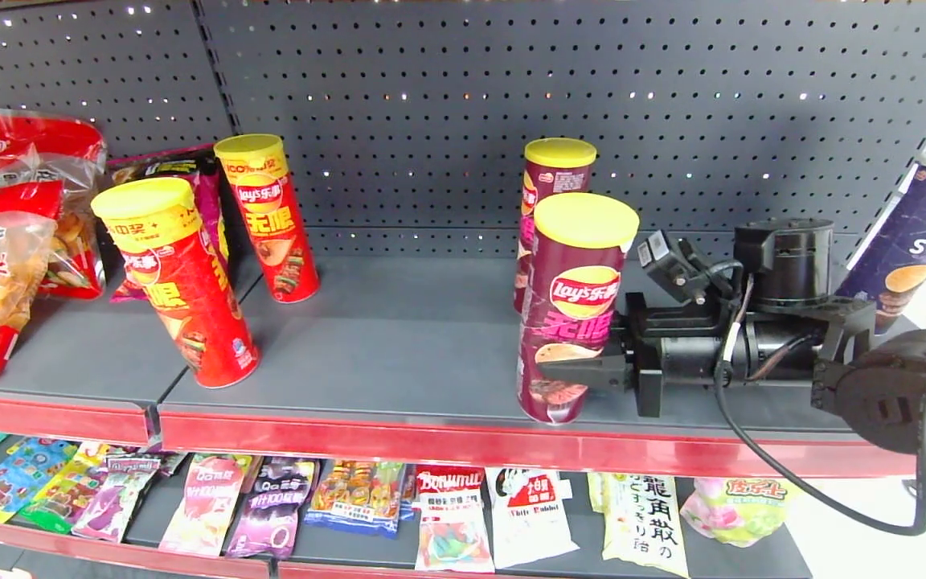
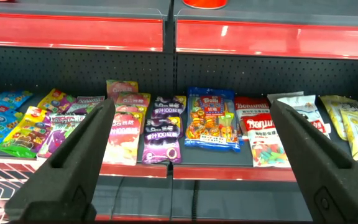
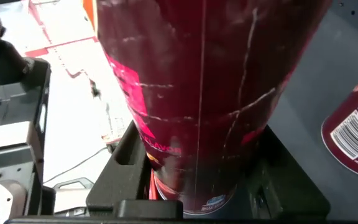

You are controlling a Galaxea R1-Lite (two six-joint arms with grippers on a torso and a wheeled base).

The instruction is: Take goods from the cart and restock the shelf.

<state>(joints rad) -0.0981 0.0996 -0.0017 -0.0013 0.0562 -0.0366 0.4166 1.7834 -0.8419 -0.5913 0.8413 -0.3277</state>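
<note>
right claw (image 1: 571, 371) clamped on maroon can (image 1: 580, 297), shelf (image 1: 399, 338) front edge | left wrist view: left claw (image 2: 191, 163) wide, facing candy bags (image 2: 213, 121)

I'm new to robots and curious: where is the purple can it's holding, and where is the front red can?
held purple can (image 1: 582, 291), head view, on the front label.
front red can (image 1: 186, 310), head view, on the middle of its body.
</note>
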